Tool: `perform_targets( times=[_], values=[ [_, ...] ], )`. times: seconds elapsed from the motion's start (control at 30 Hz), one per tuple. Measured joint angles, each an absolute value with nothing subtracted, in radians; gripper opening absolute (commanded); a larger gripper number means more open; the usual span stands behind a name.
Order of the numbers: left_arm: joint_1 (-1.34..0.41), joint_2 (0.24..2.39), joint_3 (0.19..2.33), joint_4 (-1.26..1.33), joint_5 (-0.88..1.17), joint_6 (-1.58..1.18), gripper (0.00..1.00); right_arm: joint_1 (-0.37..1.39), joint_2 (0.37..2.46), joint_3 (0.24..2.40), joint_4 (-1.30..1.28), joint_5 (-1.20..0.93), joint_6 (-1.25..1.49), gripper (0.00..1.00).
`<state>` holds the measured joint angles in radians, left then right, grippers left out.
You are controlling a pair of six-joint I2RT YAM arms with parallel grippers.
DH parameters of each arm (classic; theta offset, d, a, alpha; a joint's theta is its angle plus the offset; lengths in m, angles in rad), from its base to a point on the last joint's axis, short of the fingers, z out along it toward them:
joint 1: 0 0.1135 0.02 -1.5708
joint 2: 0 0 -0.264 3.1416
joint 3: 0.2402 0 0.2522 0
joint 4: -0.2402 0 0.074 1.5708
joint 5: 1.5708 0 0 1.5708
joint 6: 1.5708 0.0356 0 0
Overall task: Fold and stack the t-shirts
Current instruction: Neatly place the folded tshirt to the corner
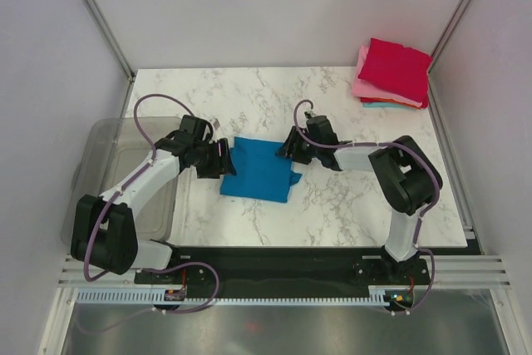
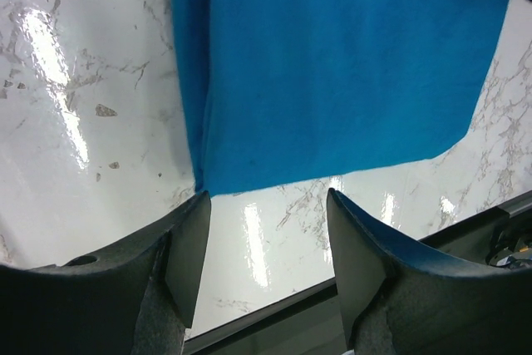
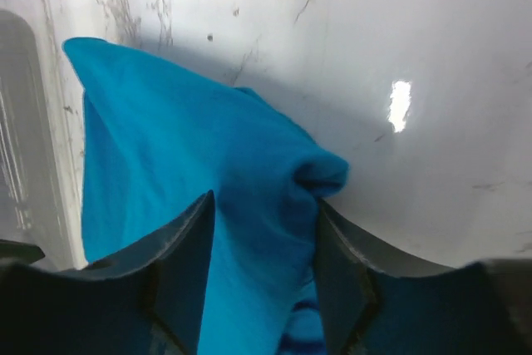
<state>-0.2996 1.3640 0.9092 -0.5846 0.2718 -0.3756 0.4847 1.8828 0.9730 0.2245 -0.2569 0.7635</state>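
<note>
A bright blue t-shirt [image 1: 259,170] lies folded on the marble table [image 1: 349,197] between my two grippers. My left gripper [image 1: 223,158] is open at the shirt's left edge. In the left wrist view the shirt [image 2: 332,64] ends just ahead of the gripper [image 2: 268,197], its corner at the left fingertip, with nothing between the jaws. My right gripper [image 1: 288,145] is at the shirt's right edge. In the right wrist view it [image 3: 264,201] is open, with a bunched fold of the shirt [image 3: 249,180] between the jaws. Folded crimson [image 1: 395,68], pink [image 1: 370,87] and teal shirts are stacked at the far right.
A clear grey plastic bin [image 1: 116,164] stands on the table's left end, under the left arm. The stack of folded shirts sits against the right wall post. The table's front edge runs just ahead of the arm bases.
</note>
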Motion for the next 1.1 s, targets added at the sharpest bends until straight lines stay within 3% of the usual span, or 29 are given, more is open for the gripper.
perform_targets(
  times=[0.1,0.2,0.4,0.53,0.87,1.1],
  values=[
    [-0.3,1.364,0.909,-0.58,0.273,-0.376,0.65,0.527,1.899,0.943,0.272,-0.262,0.799,0.22],
    [-0.3,1.363,0.91,-0.576,0.274,-0.376,0.65,0.54,1.899,0.889,0.333,-0.286,0.841,0.0],
    [-0.3,1.351,0.909,-0.574,0.282,-0.376,0.64,0.507,1.895,0.836,0.416,-0.37,0.866,0.0],
    [-0.3,1.25,0.9,-0.588,0.3,-0.375,0.66,0.444,1.817,0.865,0.279,-0.405,0.802,0.0],
    [-0.301,0.838,0.794,-0.612,0.384,-0.379,0.67,0.256,1.697,1.283,-0.106,-0.347,0.506,0.0],
    [-0.318,0.727,0.756,-0.628,0.366,-0.382,0.68,0.176,1.699,1.467,-0.291,-0.253,0.287,0.0]
  ],
)
